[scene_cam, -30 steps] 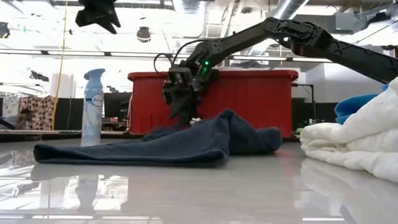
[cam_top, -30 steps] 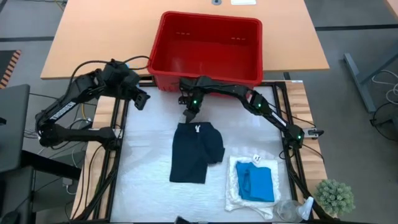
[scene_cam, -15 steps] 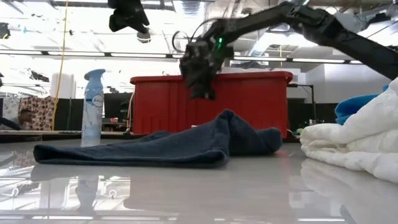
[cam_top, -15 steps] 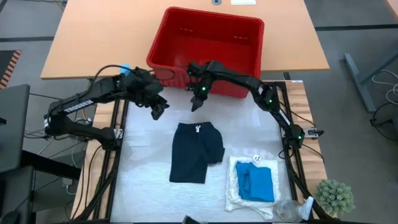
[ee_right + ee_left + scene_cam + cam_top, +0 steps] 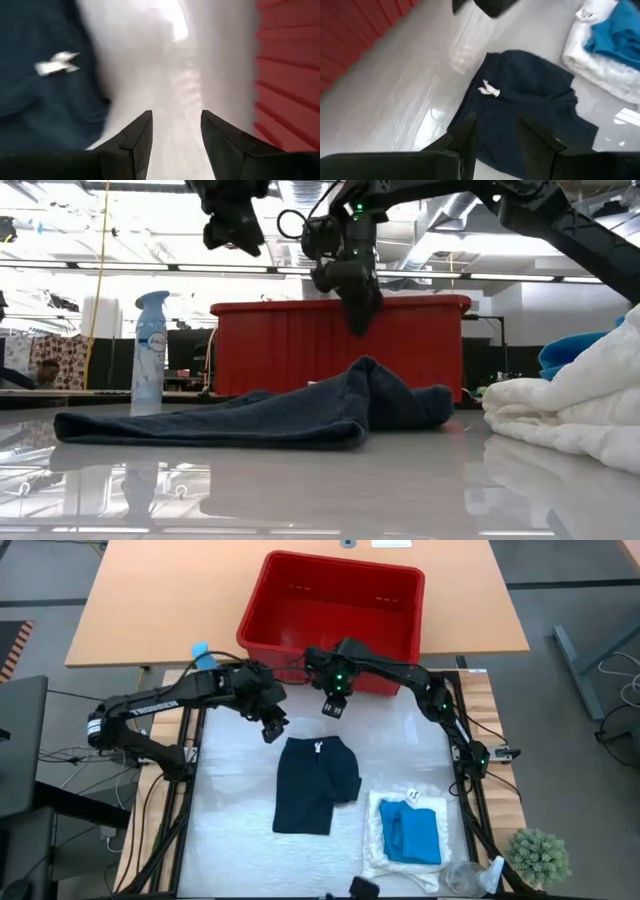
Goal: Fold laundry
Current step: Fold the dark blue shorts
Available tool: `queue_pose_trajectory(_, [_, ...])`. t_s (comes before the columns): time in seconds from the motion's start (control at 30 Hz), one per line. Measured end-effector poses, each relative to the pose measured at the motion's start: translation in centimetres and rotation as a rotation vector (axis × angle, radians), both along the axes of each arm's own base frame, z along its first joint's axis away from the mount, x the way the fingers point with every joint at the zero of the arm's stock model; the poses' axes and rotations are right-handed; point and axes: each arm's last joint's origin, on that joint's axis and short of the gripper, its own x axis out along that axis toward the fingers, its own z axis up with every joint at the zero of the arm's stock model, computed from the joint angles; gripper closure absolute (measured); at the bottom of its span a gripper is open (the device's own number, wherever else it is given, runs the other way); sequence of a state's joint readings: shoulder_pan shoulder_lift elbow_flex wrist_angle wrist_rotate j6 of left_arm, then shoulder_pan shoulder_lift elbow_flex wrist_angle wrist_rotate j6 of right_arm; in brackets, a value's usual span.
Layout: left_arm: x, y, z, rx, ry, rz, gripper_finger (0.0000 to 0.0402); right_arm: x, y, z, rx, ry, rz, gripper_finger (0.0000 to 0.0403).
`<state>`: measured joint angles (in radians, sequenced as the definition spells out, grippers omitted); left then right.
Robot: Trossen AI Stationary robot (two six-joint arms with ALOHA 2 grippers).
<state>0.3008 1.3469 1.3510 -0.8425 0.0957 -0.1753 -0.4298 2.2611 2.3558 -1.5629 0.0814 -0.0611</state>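
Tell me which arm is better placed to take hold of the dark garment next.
Probably the left. Its open claw hangs above the dark garment, near its top corner. The right claw is open too, but nearer the red basket.

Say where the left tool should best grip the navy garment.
Probably the waistband edge of the navy garment, near the white drawstring, coming from above on the basket side. That edge lies flat nearest the open left tool; the opposite side is bunched.

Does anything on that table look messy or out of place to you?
Only the dark navy garment: it lies mid-table rumpled, one side bunched into a hump, its white tie showing. The turquoise garment sits neatly on the cream cloth. Nothing looks spilled or damaged.
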Motion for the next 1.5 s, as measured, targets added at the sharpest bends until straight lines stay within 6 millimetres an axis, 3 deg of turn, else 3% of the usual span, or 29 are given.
queue_pose_trajectory(0.27, [1.7,0.4,-2.0,-0.010,0.076,-0.022,0.0282,-2.3,-4.6,0.0,-0.299,0.116,-0.224,0.0214])
queue_pose_trajectory(0.4, [1.9,0.5,-2.1,0.002,0.079,-0.034,0.0282,-2.9,-5.1,0.1,-0.204,0.094,-0.246,0.0214])
queue_pose_trajectory(0.57, [1.5,0.3,-1.5,0.001,0.046,-0.059,0.0282,-3.1,-2.6,2.4,0.016,-0.065,-0.217,0.0214])
queue_pose_trajectory(0.73, [1.4,0.0,0.0,-0.010,-0.132,-0.127,0.0282,-3.6,0.5,5.6,0.009,-0.156,-0.215,0.0214])
queue_pose_trajectory(0.87, [-0.2,-0.6,1.0,0.028,-0.340,-0.130,0.0282,-4.8,3.3,8.8,-0.063,-0.223,-0.187,0.0214])
queue_pose_trajectory(1.0, [-3.3,-0.8,0.5,0.066,-0.413,-0.084,0.0282,-7.8,4.8,12.3,-0.160,-0.289,-0.138,0.0214])
queue_pose_trajectory(1.13, [-6.3,-1.1,0.3,0.067,-0.465,0.010,0.0282,-12.7,4.6,14.3,-0.186,-0.314,-0.186,0.0221])
queue_pose_trajectory(1.27, [-7.5,-1.3,-0.4,0.036,-0.481,0.045,0.0282,-16.2,5.5,12.7,-0.142,-0.324,-0.318,0.0232])
queue_pose_trajectory(1.5, [-5.5,-0.6,-4.1,-0.093,-0.381,0.134,0.0282,-15.8,9.5,5.1,-0.019,-0.520,-0.358,0.0233])
